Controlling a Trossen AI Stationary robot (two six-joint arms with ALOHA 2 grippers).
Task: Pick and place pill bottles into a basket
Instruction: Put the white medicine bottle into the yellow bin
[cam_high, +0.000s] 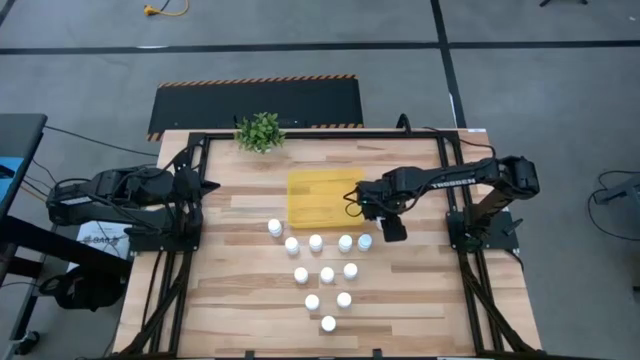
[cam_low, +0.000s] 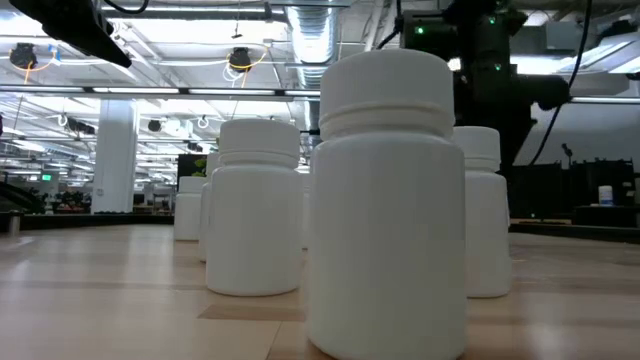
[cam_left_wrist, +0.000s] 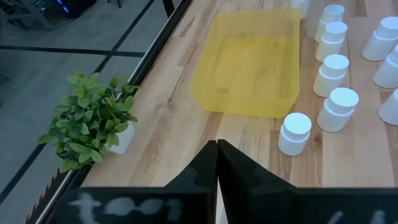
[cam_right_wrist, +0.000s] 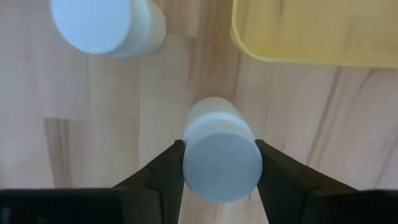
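Observation:
Several small white pill bottles (cam_high: 327, 274) stand upright on the wooden table, in rows on the near side of the yellow basket (cam_high: 325, 200). My right gripper (cam_high: 378, 232) points down just off the basket's near right corner, part open around one bottle (cam_right_wrist: 221, 163). Another bottle (cam_right_wrist: 102, 25) stands close beside it. My left gripper (cam_left_wrist: 216, 152) is shut with nothing in it. It waits above the table's left edge (cam_high: 205, 185), facing the basket (cam_left_wrist: 255, 62). My right gripper is part open around the bottle's round white cap (cam_right_wrist: 194, 167). One finger (cam_right_wrist: 168, 171) is on one side of the cap and the other finger (cam_right_wrist: 273, 171) on the opposite side. They come from above, pointing down. The bottle is upright; I cannot tell whether its base is off the table.
A small green plant (cam_high: 260, 131) in a white pot stands at the table's far edge, left of the basket. Black frame rails (cam_high: 455, 200) run along the table's left and right sides. In the low view, bottles (cam_low: 385, 200) stand close to the camera and block the view.

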